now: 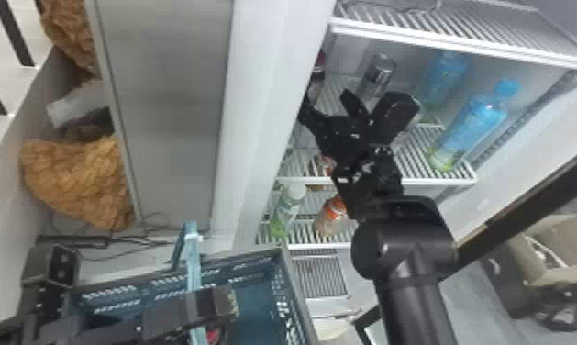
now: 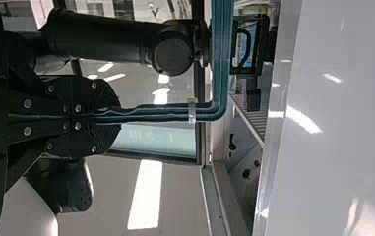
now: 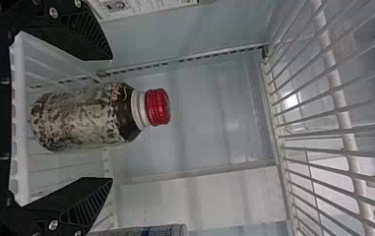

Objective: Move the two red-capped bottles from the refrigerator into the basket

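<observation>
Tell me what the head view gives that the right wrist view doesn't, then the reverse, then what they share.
Head view: the basket, something red inside it, and its blue handle held by the left gripper; also two blue bottles inside the refrigerator.

Right wrist view: a printed label and the mottled body of the red-capped bottle seen whole.

Both: the right gripper, that bottle, partly hidden in the head view, and the white wire shelf above it.

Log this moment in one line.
Right hand: open, facing red-capped bottle | Left hand: shut on basket handle | Bottle: on refrigerator shelf
</observation>
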Robot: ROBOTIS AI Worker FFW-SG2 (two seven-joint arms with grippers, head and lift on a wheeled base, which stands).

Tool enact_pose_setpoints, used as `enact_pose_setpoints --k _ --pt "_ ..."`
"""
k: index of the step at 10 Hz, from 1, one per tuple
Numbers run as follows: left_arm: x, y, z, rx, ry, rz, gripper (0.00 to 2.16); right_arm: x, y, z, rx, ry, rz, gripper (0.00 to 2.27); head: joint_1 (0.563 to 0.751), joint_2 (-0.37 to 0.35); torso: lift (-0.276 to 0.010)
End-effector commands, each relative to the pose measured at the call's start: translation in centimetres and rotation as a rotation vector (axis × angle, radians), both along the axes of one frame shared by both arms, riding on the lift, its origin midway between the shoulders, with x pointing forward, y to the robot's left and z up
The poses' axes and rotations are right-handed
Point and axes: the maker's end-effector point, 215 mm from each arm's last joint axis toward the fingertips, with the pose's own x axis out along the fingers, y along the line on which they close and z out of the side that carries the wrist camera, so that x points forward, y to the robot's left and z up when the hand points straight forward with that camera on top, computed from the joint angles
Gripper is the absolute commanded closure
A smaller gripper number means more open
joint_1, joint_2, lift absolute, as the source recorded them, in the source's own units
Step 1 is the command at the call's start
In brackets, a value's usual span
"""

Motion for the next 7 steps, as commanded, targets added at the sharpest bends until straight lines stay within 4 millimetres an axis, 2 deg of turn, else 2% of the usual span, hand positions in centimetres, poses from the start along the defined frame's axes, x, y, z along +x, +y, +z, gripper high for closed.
enact_pose_setpoints --k 1,7 --pt "0.0 0.0 0.0 0.001 -0.002 -0.001 1.2 0.9 -0.1 -0.2 -0.005 0.006 -0.005 0.13 0.695 -0.275 0.0" --pt "0.1 0.0 0.1 0.002 -0.004 -0.003 1.2 3.8 0.5 -0.8 -0.027 0.028 -0.002 0.16 0.695 -0.261 0.0"
